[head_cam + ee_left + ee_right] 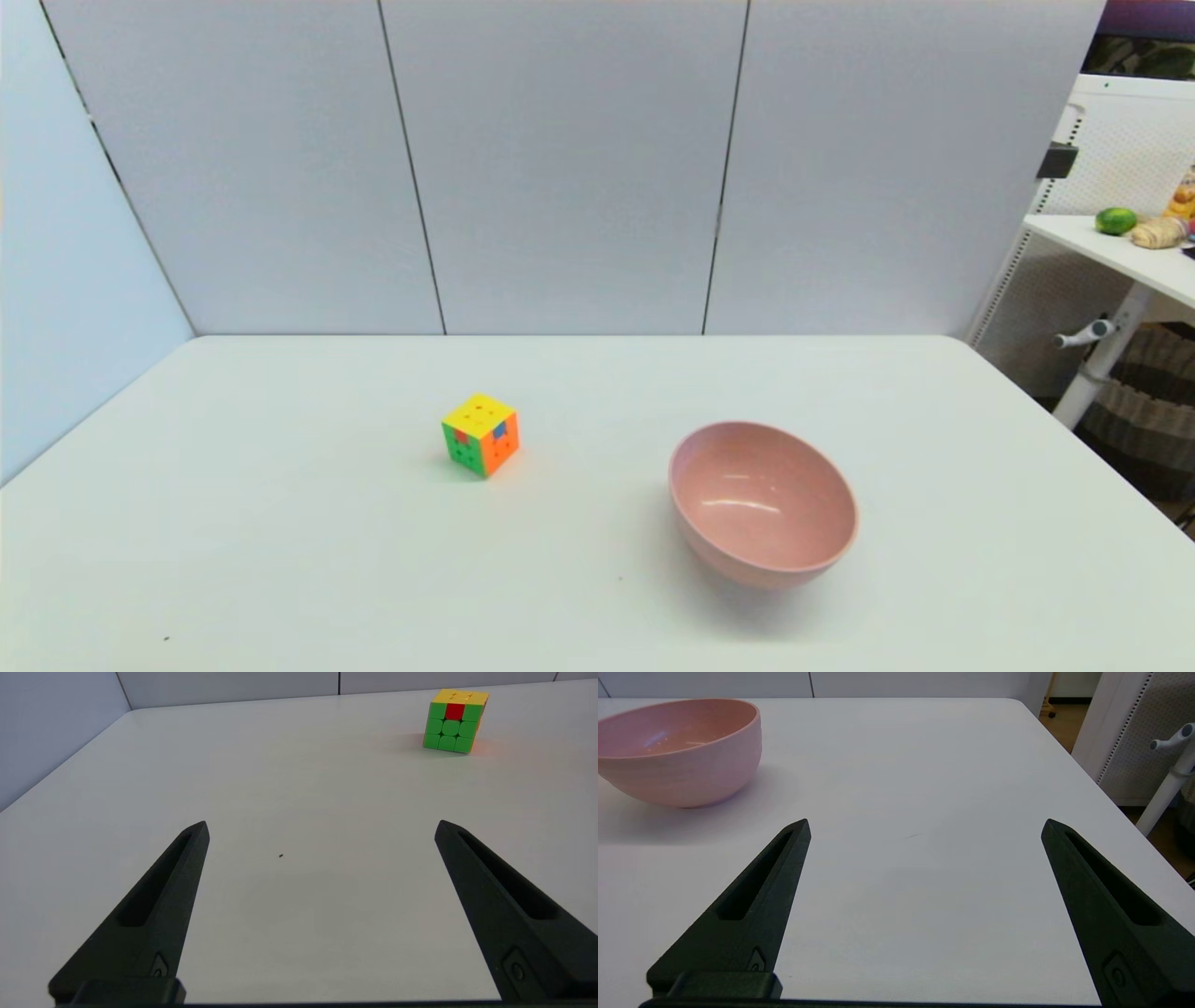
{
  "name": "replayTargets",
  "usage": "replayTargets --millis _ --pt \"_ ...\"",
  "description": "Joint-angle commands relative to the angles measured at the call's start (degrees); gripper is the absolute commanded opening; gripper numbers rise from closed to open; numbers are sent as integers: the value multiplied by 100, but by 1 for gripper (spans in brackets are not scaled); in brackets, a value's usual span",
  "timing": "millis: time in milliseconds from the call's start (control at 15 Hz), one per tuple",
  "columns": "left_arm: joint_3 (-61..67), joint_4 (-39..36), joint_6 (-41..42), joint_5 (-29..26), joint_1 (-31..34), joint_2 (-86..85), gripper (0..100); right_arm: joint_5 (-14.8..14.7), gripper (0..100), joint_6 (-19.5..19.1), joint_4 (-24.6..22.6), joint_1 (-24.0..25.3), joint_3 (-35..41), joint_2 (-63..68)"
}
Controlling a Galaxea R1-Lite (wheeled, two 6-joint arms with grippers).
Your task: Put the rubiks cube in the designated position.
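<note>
Plainly, both claws, left claw (320,828) and right claw (924,826), gape wide, empty; a misaligned pinch could skid the rubiks cube (481,435) across the counter (280,560), away from the bowl (763,504) at its four o'clock.

Bare table (280,523) surrounds rubiks cube (481,435); bowl (762,502) well apart.

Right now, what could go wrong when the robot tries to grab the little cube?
1. The cube is small and sits cornerwise to the robot, so the open left pincer might close on its corners and make it twist or slide away.
2. The bowl is round underneath, so it might rock if bumped.
3. The right pincer is open beside the bowl; moving carelessly, it could knock it.
</note>
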Motion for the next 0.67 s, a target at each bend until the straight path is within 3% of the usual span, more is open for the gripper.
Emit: replayTargets --millis 67,667 --pt "0 -1 2 55 2 -1 100 0 100 -2 3 1 9 0" --pt "0 -19 19 46 2 -1 100 0 100 -2 -6 1 9 9"
